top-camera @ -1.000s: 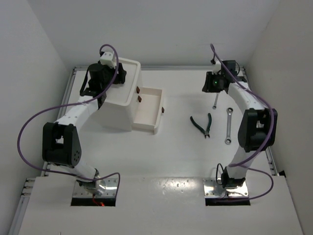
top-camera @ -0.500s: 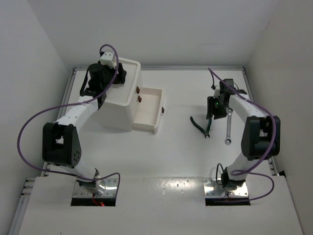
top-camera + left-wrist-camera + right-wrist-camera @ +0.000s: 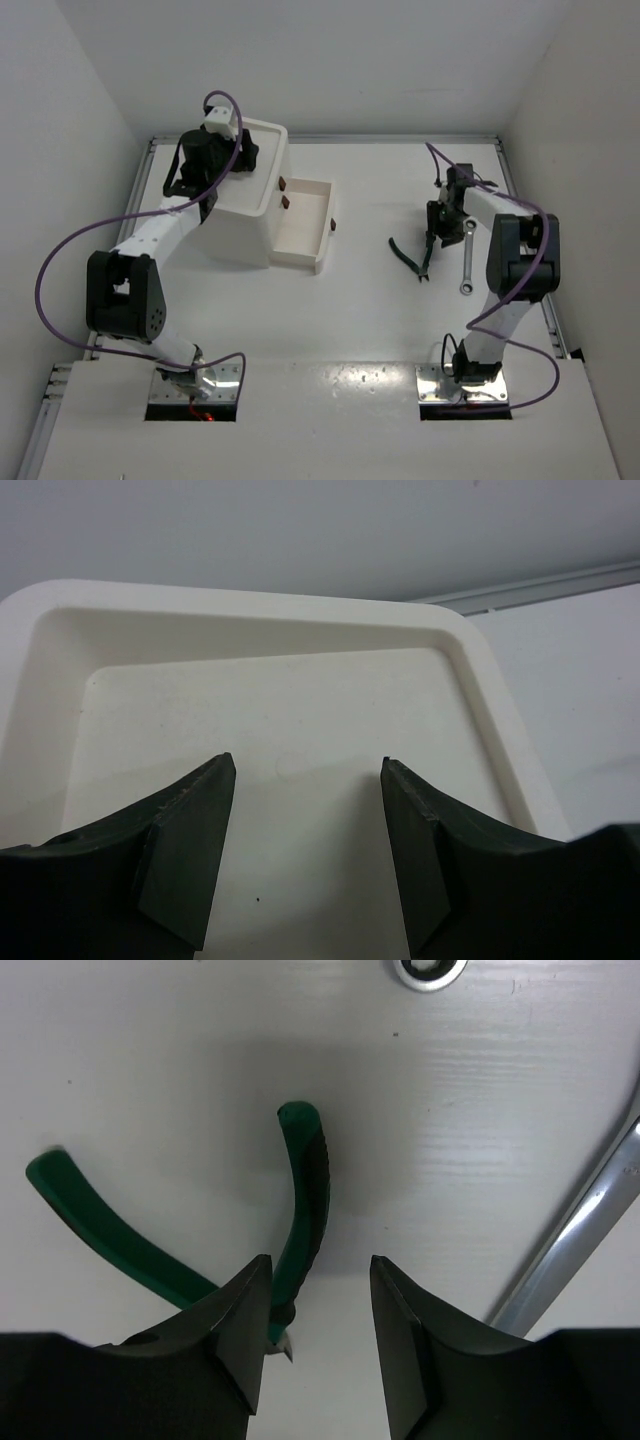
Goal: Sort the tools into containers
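One pair of dark green-handled pliers [image 3: 305, 1200] lies flat on the white worktop [image 3: 150, 1060], centre-left in the right wrist view, with a long silver wrench [image 3: 575, 1245] at the right edge. To pick up well, I would centre the nearer handle in the gap, go low, and close near the pivot so the pliers cannot swing. The right fingers [image 3: 235, 1330] stand partly open and hold nothing, the handle just beside the left-of-frame one. The left fingers [image 3: 190, 840] hover open and empty over the white plastic box's recessed tray top [image 3: 260, 630].
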{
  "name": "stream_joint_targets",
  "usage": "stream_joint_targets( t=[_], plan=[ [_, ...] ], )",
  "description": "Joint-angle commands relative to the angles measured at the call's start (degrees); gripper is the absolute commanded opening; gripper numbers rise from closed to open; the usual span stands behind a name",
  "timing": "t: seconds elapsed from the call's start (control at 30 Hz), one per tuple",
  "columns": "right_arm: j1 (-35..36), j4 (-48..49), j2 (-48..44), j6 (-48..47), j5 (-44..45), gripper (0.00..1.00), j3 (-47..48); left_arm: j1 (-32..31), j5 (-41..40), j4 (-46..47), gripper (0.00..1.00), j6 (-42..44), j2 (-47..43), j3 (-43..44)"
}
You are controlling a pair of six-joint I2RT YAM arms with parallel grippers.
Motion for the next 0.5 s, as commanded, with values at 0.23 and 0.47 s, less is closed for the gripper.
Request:
stream_joint_targets(
  t=[0.23, 0.47],
  plan=[
    [-0.3, 3.0, 5.3, 1.8, 1.1, 0.44, 6.8, -1.0, 0.9, -39.7, 0.67, -5.3, 7.2, -10.8],
    [-0.3, 4.2, 7.9, 1.8, 1.1, 0.39, 7.4, -1.0, 0.9, -39.7, 0.67, -5.3, 8.2, -10.8]
  ],
)
